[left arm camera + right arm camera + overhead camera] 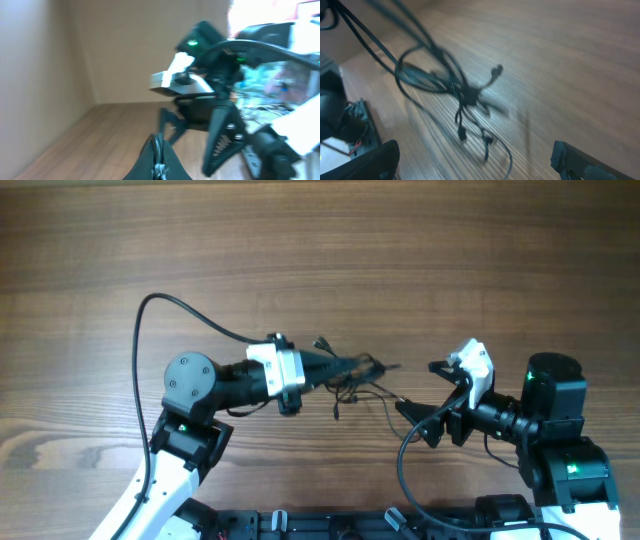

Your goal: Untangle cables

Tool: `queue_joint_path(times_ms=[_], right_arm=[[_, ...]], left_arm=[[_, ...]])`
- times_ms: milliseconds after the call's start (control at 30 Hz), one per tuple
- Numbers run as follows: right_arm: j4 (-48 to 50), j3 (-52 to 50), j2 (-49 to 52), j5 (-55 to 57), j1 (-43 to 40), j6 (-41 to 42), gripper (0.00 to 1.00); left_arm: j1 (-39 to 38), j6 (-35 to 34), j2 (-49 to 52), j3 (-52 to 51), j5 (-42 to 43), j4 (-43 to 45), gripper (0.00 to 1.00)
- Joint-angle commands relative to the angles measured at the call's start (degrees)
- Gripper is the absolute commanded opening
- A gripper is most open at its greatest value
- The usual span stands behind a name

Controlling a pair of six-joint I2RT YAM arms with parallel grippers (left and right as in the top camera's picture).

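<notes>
Cables: one knotted bundle hangs over the table, pinched in my left gripper. The right wrist view shows me three plug ends. Right gripper is spread wide.

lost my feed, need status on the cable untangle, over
Left hand shut on the cables, knot still tangled. Right hand open, beside the bundle, holding nothing. Nothing in the way.
</notes>
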Motion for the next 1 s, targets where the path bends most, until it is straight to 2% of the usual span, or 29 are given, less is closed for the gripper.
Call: queue_joint_path(times_ms=[0, 100, 267, 433, 467, 600, 633, 667, 733, 867, 900, 933, 967], right_arm=[[2.9, 1.1, 0.0, -4.6, -0.1, -4.7, 1.0], [3.1, 1.1, 0.0, -6.6, -0.1, -5.9, 1.0], [-1.5, 1.1, 0.0, -16.4, -0.1, -15.1, 1.0], [-3.2, 1.1, 0.0, -19.2, 0.0, -17.1, 0.99], [-3.2, 1.1, 0.0, -20.3, 0.0, -17.1, 0.95], [-3.0, 1.1, 0.4, -20.7, 0.0, -16.6, 0.5], [-2.9, 1.1, 0.7, -20.9, 0.0, -16.4, 0.22], [-2.8, 1.1, 1.0, -21.2, 0.0, -15.1, 0.07], [-1.2, 1.1, 1.3, -21.0, 0.0, -11.3, 0.04], [9.8, 1.1, 1.3, -9.7, 0.0, 11.8, 0.04], [12.5, 1.1, 1.3, -6.1, 0.0, 17.7, 0.04], [13.3, 1.3, 1.2, -1.7, 0.0, 21.8, 0.04], [13.0, 1.6, 1.2, 2.5, 0.0, 24.4, 0.04]], left_arm=[[-3.0, -0.6, -0.5, 0.4, 6.5, 1.7, 0.04], [-5.9, -0.6, -0.5, 0.4, 6.4, 4.5, 0.04], [-7.0, -0.6, -0.1, 0.4, 2.1, 7.7, 0.04], [-7.0, -0.6, -0.1, 0.4, 2.1, 10.8, 0.04], [-7.0, -0.7, -0.1, 0.4, 2.1, 11.4, 0.04], [-9.6, -1.7, 0.1, 0.4, -1.3, 12.5, 0.04], [-10.3, -1.7, 0.2, 0.4, -2.1, 12.5, 0.04], [-10.7, -1.7, 0.4, 0.4, -2.5, 12.6, 0.04], [-11.4, -1.7, 1.2, 0.4, -2.7, 12.6, 0.04], [-11.9, -9.2, 3.8, 0.4, -10.0, 12.2, 0.38], [-11.9, -11.9, 4.7, 0.4, -13.5, 9.8, 0.77], [-11.9, -12.4, 5.0, 0.4, -15.6, 6.9, 1.0], [-11.9, -12.5, 5.1, 0.4, -17.4, 4.2, 1.0]])
